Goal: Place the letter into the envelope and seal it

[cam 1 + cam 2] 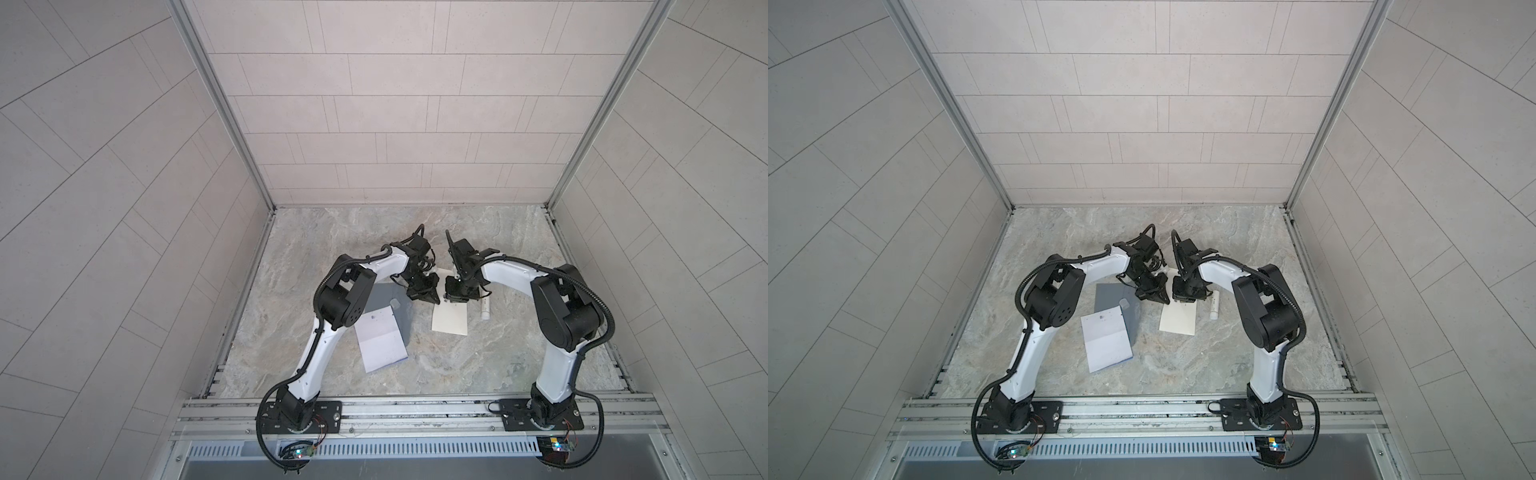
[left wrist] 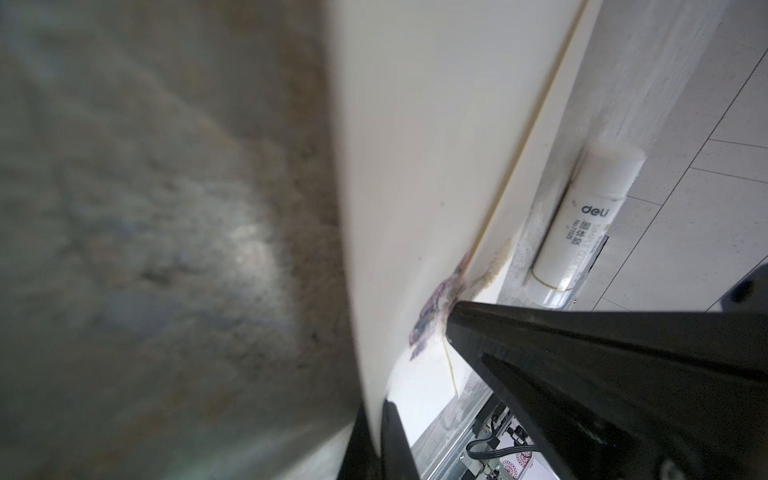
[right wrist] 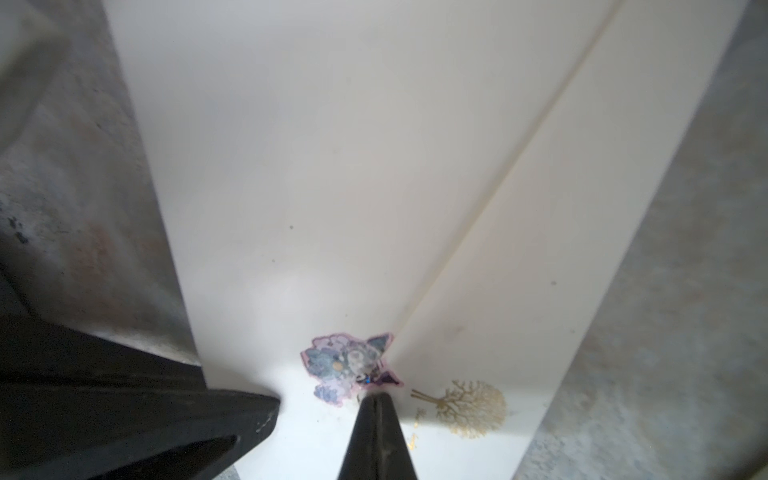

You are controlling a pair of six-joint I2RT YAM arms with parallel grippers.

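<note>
Cream paper envelope (image 1: 449,322), veined marble tabletop (image 1: 457,365), cylindrical white glue stick (image 1: 485,309)

Top pair looks down; wrist views closely share the envelope (image 3: 332,166)

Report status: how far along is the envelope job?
Done: flap of the cream paper envelope looks folded down, with the flower sticker across its edge. In hand: closed right claw tip sits on the sticker; closed left claw seems to pinch the envelope's edge. Left: finish sealing. A creased white paper sheet lies outside; whether a letter is inside is hidden.
</note>
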